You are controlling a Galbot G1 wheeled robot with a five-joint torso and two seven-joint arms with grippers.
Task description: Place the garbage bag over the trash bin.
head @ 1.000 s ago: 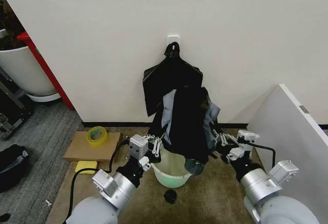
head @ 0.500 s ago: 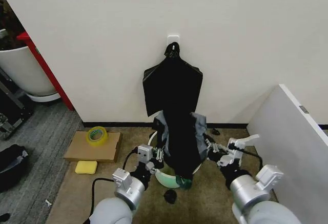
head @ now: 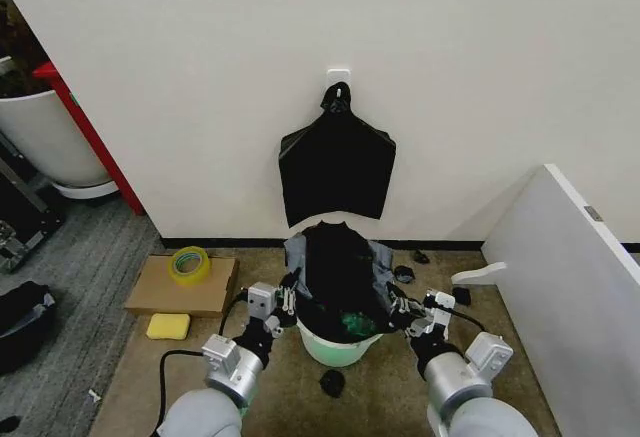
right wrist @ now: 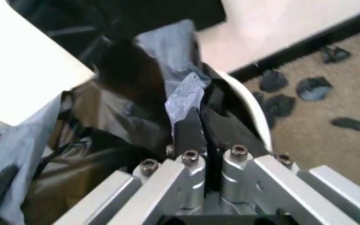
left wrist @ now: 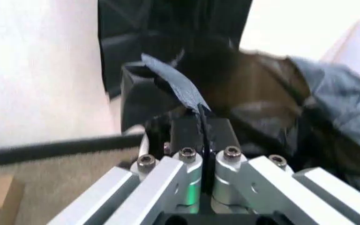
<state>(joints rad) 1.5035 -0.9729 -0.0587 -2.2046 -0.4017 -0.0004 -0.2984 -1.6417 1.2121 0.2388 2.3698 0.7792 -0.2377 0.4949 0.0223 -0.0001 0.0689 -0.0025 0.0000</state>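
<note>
The garbage bag (head: 338,275) is a glossy black film spread open, and its lower part sinks into the mouth of the trash bin (head: 340,347), a cream-white bucket on the carpet by the wall. My left gripper (head: 288,303) is shut on the bag's edge at the bin's left side. A fold of film is pinched between the closed jaws of the left gripper (left wrist: 202,123). My right gripper (head: 396,307) is shut on the opposite edge. In the right wrist view the right gripper (right wrist: 197,123) clamps the film beside the bin's white rim (right wrist: 250,104).
A flat black bundle of bags (head: 337,169) hangs from a wall hook above the bin. Small black scraps (head: 332,382) lie on the carpet around it. To the left sit a tape roll (head: 187,262) on cardboard and a yellow sponge (head: 167,326). A white panel (head: 575,287) stands at the right.
Both grippers have come down and drawn closer to the bin, lowering the bag from in front of the hanging bundle into the bin's mouth.
</note>
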